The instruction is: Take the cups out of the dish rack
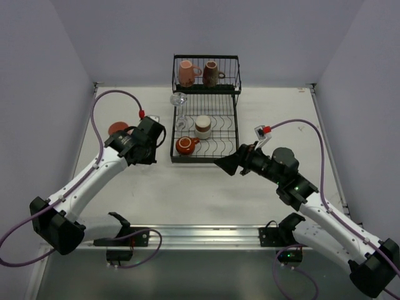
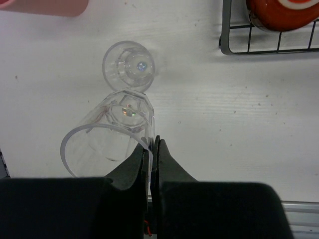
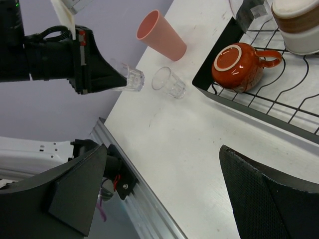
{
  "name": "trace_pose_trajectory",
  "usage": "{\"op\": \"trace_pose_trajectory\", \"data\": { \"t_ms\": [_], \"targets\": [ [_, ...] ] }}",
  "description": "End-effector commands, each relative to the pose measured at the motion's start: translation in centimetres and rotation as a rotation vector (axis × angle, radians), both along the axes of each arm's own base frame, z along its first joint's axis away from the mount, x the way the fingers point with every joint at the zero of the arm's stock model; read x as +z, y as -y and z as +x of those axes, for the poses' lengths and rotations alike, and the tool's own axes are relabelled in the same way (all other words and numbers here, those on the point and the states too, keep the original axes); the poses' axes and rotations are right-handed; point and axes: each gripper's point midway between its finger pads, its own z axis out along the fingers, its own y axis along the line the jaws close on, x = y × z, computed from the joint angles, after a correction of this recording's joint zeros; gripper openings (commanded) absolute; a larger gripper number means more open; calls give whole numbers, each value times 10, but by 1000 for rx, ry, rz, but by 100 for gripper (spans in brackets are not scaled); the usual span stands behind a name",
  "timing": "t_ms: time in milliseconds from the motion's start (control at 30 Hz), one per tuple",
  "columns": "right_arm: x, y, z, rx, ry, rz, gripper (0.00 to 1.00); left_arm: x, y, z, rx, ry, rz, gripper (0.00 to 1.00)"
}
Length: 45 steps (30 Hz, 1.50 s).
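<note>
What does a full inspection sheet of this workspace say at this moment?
Surface: white table, few small specks.
Job's things: dish rack holds pink mug, dark brown mug, white-and-brown cup, upturned orange-red cup, at least one clear glass; salmon tumbler and second clear glass stand on the table.
Clutter: nothing seen.
Tools: left tool shut on third clear glass, at its rim; right tool open, empty.
Cables: left purple cable and right purple cable loop from the wrists.
Surroundings: plain walls; metal rail at near edge.
</note>
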Motion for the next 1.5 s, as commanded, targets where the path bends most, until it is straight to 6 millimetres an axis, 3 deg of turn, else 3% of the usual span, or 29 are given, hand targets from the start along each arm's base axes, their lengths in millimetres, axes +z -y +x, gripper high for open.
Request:
{"op": "trace_pose_trajectory", "data": {
  "t_ms": [0, 233, 800, 1267, 1400, 1467],
  "targets": [
    [0, 1, -1, 3, 34, -7, 97, 3, -2, 30, -3, 72, 24, 0],
    [-4, 2, -2, 7, 30, -17, 97, -11, -15, 55, 16, 46, 32, 0],
    [-7, -2, 0, 17, 19, -17, 97, -43, -5, 61, -41, -19, -14, 0],
    [-12, -5, 4, 14, 8, -27, 97, -72, -16, 55, -30, -89, 57, 0],
    [-16, -6, 8, 10, -4, -39, 97, -77, -16, 56, -29, -89, 57, 13],
    [-23, -5, 14, -12, -20, -64, 97, -76, -16, 58, -24, -79, 56, 25]
  ]
}}
